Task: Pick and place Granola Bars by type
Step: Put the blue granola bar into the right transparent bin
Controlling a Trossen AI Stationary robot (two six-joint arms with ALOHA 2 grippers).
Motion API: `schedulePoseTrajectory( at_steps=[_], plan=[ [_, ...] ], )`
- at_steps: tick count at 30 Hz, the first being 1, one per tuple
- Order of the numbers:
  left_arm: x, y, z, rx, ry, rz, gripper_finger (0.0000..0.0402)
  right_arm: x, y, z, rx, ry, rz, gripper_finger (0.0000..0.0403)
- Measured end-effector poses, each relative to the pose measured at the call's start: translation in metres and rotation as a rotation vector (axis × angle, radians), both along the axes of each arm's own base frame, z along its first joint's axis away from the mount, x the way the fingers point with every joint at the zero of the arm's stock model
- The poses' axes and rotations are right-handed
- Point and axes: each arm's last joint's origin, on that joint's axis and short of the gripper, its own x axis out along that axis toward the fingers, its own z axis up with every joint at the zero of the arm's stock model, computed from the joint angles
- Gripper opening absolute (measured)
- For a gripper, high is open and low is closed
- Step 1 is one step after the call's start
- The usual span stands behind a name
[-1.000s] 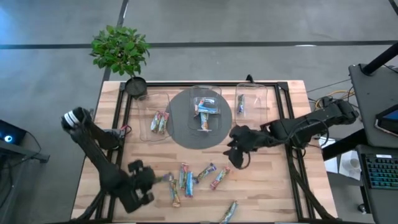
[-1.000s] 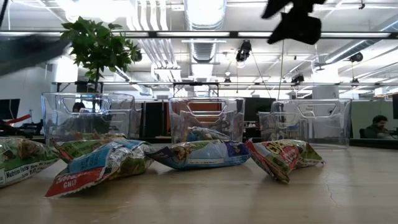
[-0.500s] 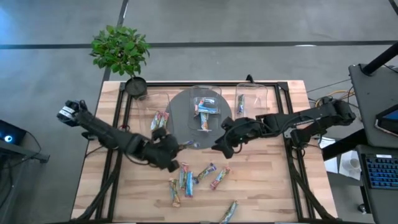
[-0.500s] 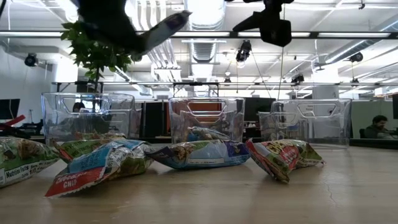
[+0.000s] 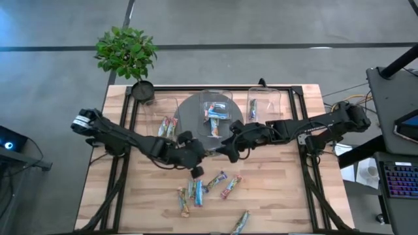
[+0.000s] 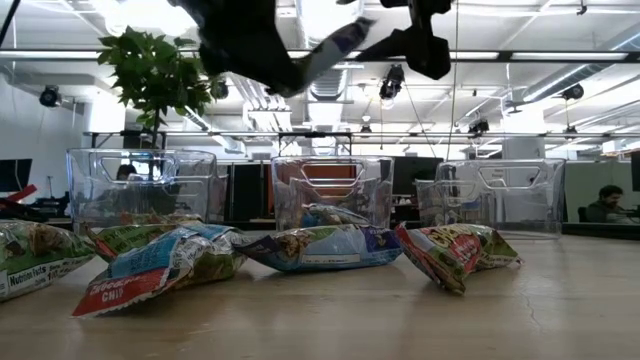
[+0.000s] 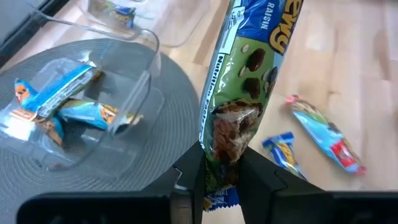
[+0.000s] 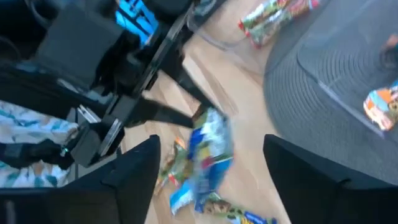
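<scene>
My left gripper (image 5: 198,155) hangs over the middle of the table, shut on a green-and-blue granola bar (image 7: 239,93) that sticks out past its fingers toward my right gripper (image 5: 223,149). The right gripper stands open just to the bar's right, its fingers (image 8: 134,168) wide apart and touching nothing; the bar (image 8: 208,149) lies ahead of them. In the low view the bar (image 6: 335,42) is high above the table. Several loose granola bars (image 5: 208,189) lie flat on the wood nearer the front edge. My left gripper pinches the bar's near end (image 7: 221,171) between its two fingers, which lie along the bar's two sides. Most of the bar juts out beyond the fingertips, slanting up toward my right gripper. It is lifted clear of the table.
Three clear bins stand along the far side: the left one (image 5: 166,125) and the right one (image 5: 262,108) on the wood, the middle one (image 5: 215,112) on a round grey mat (image 5: 186,134). Each holds bars. A potted plant (image 5: 127,55) stands at the far left corner.
My left gripper has swung from the loose bars near the table's front left up and toward the middle and far side, carrying the bar clear of the table. My right gripper has shifted a little toward the left, closer to the bar.
</scene>
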Motion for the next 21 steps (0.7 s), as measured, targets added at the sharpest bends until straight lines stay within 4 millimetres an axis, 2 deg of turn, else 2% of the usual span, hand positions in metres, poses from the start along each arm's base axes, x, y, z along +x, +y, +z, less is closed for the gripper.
schedulePoseTrajectory(
  at_steps=[9, 21],
  plan=[
    [0.015, 0.006, 0.000, 0.005, 0.013, 0.001, 0.0057, -0.001, -0.001, -0.001, -0.008, 0.015, -0.005, 0.0322],
    [0.020, 0.015, 0.007, 0.014, -0.017, 0.007, 0.0057, -0.003, -0.002, -0.006, -0.015, 0.051, -0.007, 0.0300]
  ],
)
